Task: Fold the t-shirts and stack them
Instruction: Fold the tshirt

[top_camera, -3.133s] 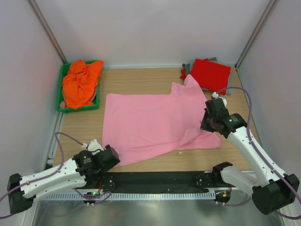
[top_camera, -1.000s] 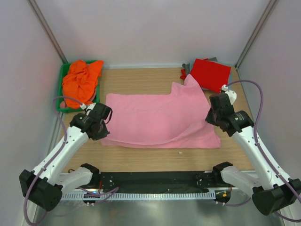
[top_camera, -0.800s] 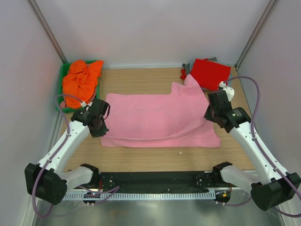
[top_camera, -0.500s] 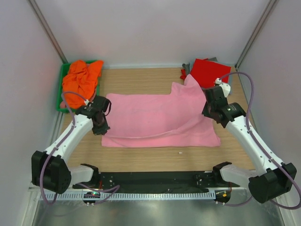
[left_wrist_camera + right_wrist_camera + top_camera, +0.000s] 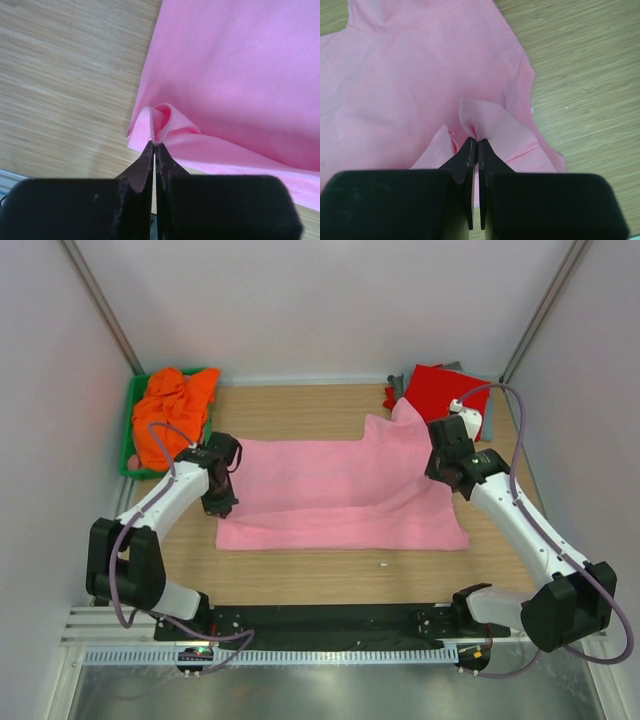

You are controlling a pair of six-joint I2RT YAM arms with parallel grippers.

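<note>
The left end effector (image 5: 154,145) is clamping tight on a small curl of the pink t-shirt (image 5: 340,490) hem and the right end effector (image 5: 474,139) is nipping a thin fold right at its tips. With the cloth sagging between them over the worktop (image 5: 300,575), either sliver could be slipping out, skewing the fold. Against three seconds ago, the near hem is now lying doubled over, both arms reaching farther out.

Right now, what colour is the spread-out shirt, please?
The shirt is light pink, clearest in the top external view.
</note>
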